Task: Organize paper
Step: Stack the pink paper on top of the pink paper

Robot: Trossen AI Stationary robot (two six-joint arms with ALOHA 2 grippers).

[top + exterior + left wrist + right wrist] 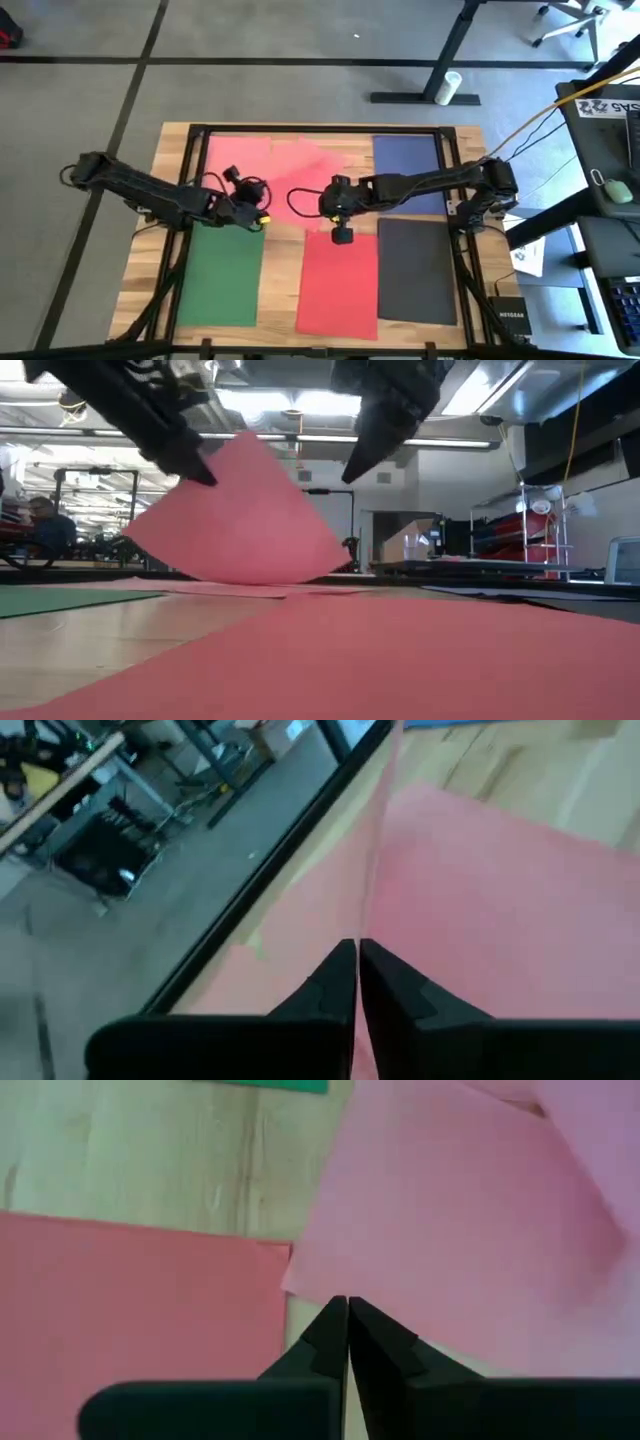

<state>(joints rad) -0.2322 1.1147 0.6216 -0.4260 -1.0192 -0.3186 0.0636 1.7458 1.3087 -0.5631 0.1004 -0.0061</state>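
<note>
Above table centre, left tool (262,216) pinches lifted pink sheet (240,520), right tool shut & empty; grip pt hidden.

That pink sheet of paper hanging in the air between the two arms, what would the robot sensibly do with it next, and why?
Probably lower it flat onto the bare wood. The left gripper appears shut on one edge of the thin pink paper sheet, lifted and tilted; the right gripper is shut just beside it. Green, red and dark grey sheets already lie flat.
</note>
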